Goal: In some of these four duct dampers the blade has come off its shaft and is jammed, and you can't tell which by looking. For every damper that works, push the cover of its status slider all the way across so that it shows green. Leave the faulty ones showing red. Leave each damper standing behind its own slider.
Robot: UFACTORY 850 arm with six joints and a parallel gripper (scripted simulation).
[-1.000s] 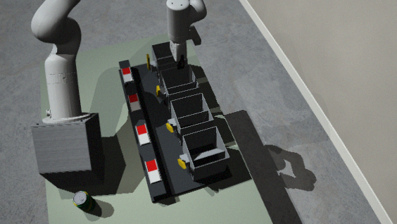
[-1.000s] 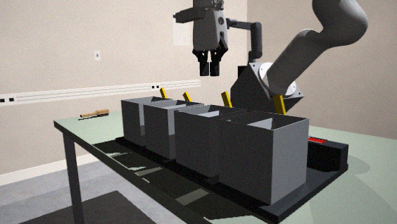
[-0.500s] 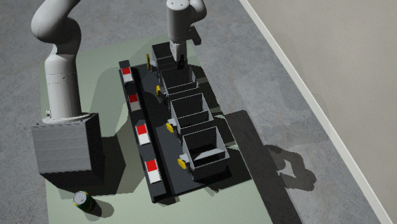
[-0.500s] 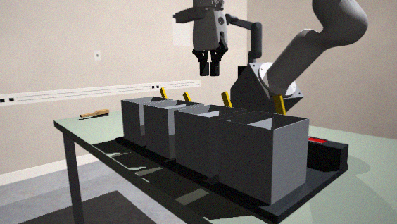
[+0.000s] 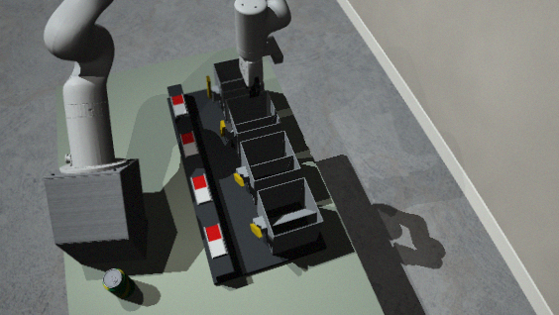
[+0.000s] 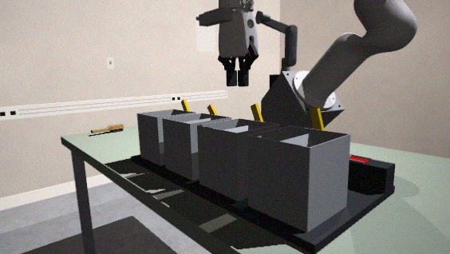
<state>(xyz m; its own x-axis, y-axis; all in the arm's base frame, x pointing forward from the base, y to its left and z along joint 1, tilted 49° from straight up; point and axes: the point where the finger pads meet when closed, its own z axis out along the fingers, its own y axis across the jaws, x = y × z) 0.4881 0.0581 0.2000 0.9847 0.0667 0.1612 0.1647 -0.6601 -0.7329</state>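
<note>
Four grey open-topped dampers stand in a row on a black board [image 5: 229, 213] [image 6: 361, 200]: the farthest [image 5: 229, 74] [image 6: 151, 133], the second [image 5: 250, 110] [image 6: 179, 144], the third [image 5: 270, 153] [image 6: 223, 157] and the nearest [image 5: 292, 214] [image 6: 299, 180]. Each has a yellow lever on its slider side, such as the nearest damper's lever [image 5: 256, 230] [image 6: 317, 118]. All sliders show red: the farthest slider [image 5: 177, 99], the second [image 5: 187, 138], the third [image 5: 199, 182] and the nearest [image 5: 213, 232]. My gripper [image 5: 255, 89] [image 6: 238, 81] hangs high above the far dampers, fingers close together and empty.
The robot's base pedestal [image 5: 94, 205] stands left of the sliders. A green and yellow can [image 5: 118, 283] stands near the table's front left corner. A wooden-handled tool [image 6: 107, 128] lies at the table's far end.
</note>
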